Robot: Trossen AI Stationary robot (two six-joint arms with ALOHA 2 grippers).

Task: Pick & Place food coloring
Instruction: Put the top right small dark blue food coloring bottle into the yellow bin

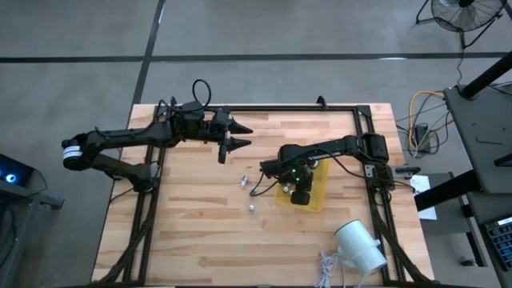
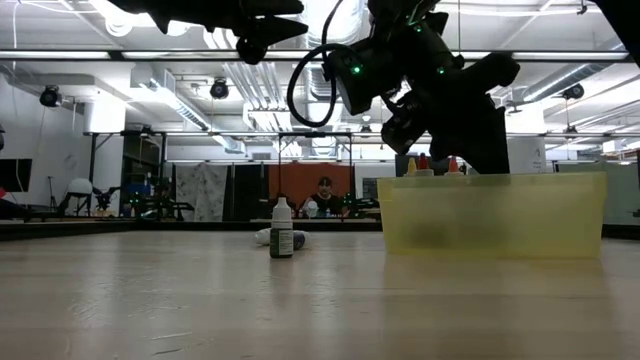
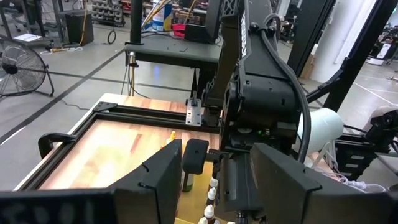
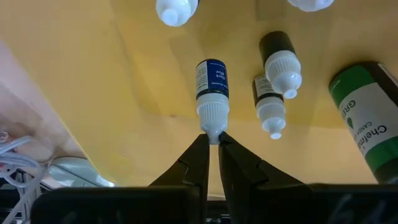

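Pinched between the right arm's fingers was only the white nozzle tip of a blue-labelled bottle, the two dark tips drawn almost together on it, and the bottle stood inside the yellow tray with other food coloring around it: two white-capped dark bottles just beside it and a larger green bottle farther along the tray. Such a hold on a tapering tip looked slender; I judged the bottle could slip out or swing if lifted, and in falling it might topple its close neighbours. Above the tray, seen from overhead, the right gripper hung low over the tray, so any sideways move could catch the tray wall and drag it across the desk. Outside the tray, towards the left arm, a green-labelled bottle stood upright on the desk with a small whitish vial lying near it, both well apart from the tray and yet to be gathered. Farther out still, the left gripper waited raised above the desk, its fingers parted partway and holding nothing, clear enough of the tray not to interfere.
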